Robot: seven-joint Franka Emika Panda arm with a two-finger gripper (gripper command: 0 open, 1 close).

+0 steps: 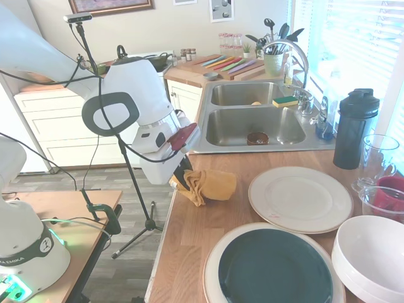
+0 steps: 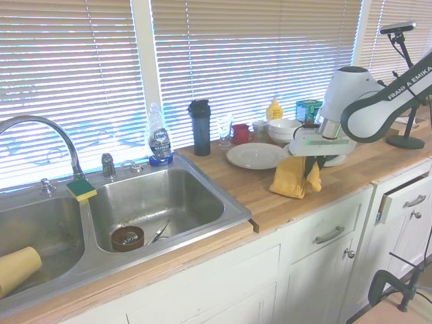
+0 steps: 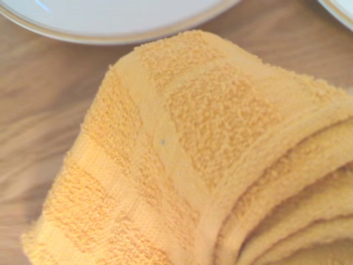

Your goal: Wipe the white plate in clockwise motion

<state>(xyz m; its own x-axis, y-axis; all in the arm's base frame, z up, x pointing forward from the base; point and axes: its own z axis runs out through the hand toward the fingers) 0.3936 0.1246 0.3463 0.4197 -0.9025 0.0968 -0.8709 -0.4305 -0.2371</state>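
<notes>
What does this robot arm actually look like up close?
The arm is glossy white with bulky rounded joints, one marked by a dark grey rounded loop. Black cables run along it. "FRANKA EMIKA" is printed in white letters on its side in the second exterior view. The gripper has dark fingers under a white body with a dark red part.

Two round plates: one cream-white (image 1: 300,199), one dark-green-centred (image 1: 275,265). One deep white bowl (image 1: 372,252), one folded yellow terry towel (image 1: 211,184), one black lidded bottle (image 1: 355,128), one clear glass (image 1: 377,158).
</notes>
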